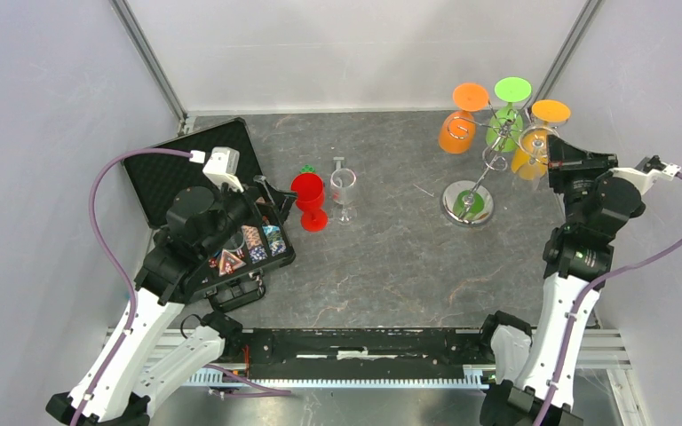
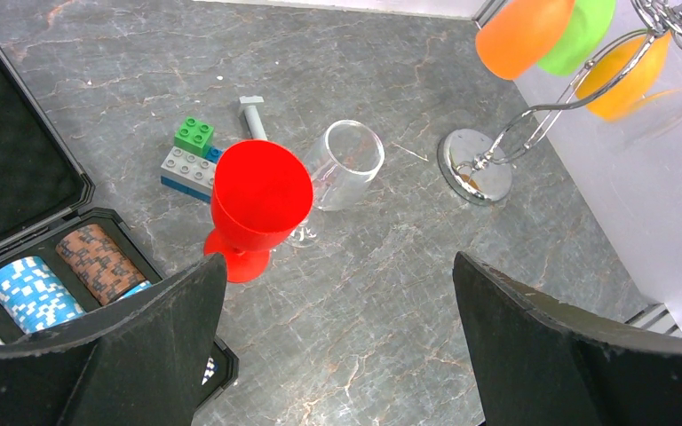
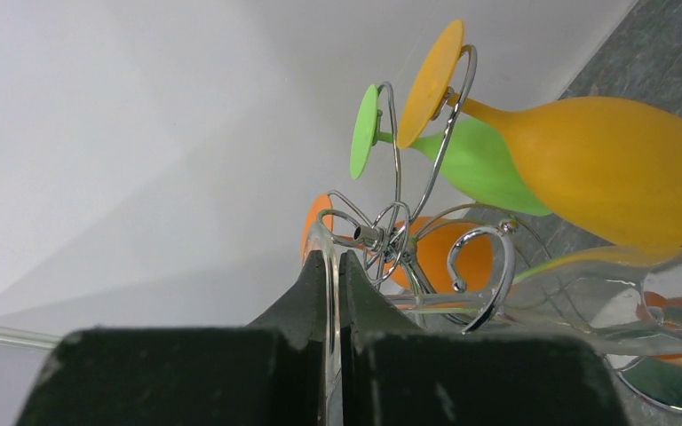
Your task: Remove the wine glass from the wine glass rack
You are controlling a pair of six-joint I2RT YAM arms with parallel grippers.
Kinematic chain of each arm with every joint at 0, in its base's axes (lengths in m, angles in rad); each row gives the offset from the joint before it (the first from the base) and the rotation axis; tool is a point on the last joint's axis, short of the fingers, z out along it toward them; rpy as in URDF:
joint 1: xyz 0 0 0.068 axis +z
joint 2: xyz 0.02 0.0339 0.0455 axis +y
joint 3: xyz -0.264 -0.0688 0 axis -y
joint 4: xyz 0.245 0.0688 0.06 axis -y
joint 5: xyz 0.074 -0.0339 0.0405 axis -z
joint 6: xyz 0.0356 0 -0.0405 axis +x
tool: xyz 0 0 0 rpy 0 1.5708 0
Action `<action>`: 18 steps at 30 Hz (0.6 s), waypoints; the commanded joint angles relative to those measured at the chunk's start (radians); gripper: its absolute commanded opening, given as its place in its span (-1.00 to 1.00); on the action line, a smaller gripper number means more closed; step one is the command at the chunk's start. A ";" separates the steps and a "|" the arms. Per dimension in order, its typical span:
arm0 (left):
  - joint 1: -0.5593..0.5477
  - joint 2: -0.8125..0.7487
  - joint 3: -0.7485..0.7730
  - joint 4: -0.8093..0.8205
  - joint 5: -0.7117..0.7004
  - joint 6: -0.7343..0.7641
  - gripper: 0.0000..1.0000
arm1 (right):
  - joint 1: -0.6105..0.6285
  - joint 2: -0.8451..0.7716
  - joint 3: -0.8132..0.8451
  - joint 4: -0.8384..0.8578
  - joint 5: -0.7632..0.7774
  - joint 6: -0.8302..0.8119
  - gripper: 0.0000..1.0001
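While the left gripper (image 2: 339, 266) hangs at 9 o'clock of the table with its fingers spread wide, over an open chip case (image 1: 169, 173), no part in the task is taken by it. Further in, at 10 o'clock of centre, a red glass (image 1: 307, 191) and a clear stemmed glass (image 1: 344, 186) are seen standing side by side, with toy bricks (image 2: 186, 160) just behind.

Beyond, at 2 o'clock, the wine glass rack (image 1: 468, 202) is set on its round base. The right gripper (image 3: 333, 259) is placed at 3 o'clock of the rack's head. Its fingers are drawn almost together on a thin clear edge, judged to be the foot of the wine glass (image 3: 577, 306). That glass hangs bowl-down from a curled arm on the gripper's side. An orange glass (image 1: 455, 131), a green glass (image 1: 503, 124) and a yellow glass (image 3: 604, 169) are hung close around it.

Risks noted:
- The stem may be caught in the curl if the glass is drawn off-line, and the light rack could then be tipped.
- The yellow glass, just beside, may be knocked on the way out.
- The foot is pinched only at its rim, so it may slip or twist.
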 commanded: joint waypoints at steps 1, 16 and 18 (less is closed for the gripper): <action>-0.001 -0.008 -0.005 0.046 -0.001 -0.010 1.00 | 0.006 0.039 0.002 0.151 -0.031 0.031 -1.00; -0.001 -0.008 -0.001 0.043 0.004 -0.013 1.00 | 0.005 0.073 0.068 0.048 0.241 -0.082 -1.00; -0.002 -0.009 0.001 0.043 0.008 -0.014 1.00 | 0.005 0.049 0.069 0.022 0.288 -0.099 -1.00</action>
